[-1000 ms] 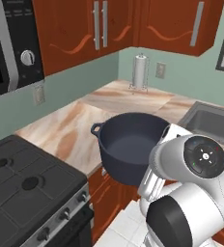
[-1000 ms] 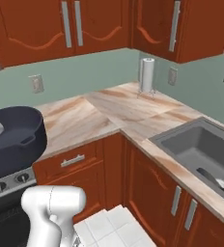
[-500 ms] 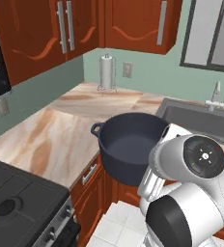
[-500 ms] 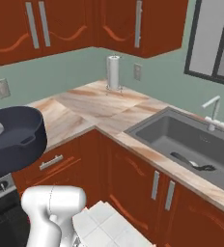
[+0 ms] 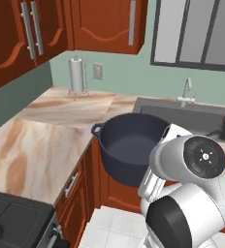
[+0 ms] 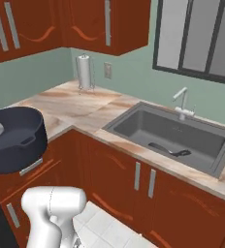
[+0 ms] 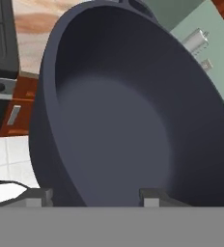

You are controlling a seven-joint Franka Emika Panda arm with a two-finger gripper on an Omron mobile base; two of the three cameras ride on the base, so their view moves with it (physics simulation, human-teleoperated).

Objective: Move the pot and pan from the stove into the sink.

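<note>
The deep dark blue-grey pot [image 5: 129, 147] hangs in the air off the counter's edge, tilted, with nothing inside. My gripper [image 7: 94, 198] is shut on the pot [image 7: 119, 111], one fingertip [image 7: 36, 195] outside its near wall and the other inside. From the right base view the pot [image 6: 15, 140] sits at the far left. The sink [image 6: 134, 121] lies to the right under the window, and the sink [image 5: 148, 104] is just behind the pot. A thin dark handle-like shape [image 6: 170, 151] lies in the basin; I cannot tell if it is the pan. A corner of the stove [image 5: 12, 218] shows lower left.
A paper-towel holder [image 5: 76, 75] stands at the back wall on the marbled counter [image 5: 41, 140]. A chrome faucet [image 6: 182, 101] rises behind the basin. Red-brown cabinets hang above and line the front below the counter. White floor tiles [image 5: 109, 225] lie under the pot.
The whole picture has swung right as the base turned: the stove has slid off to the left and the sink and window have come into view. The pot stays gripped.
</note>
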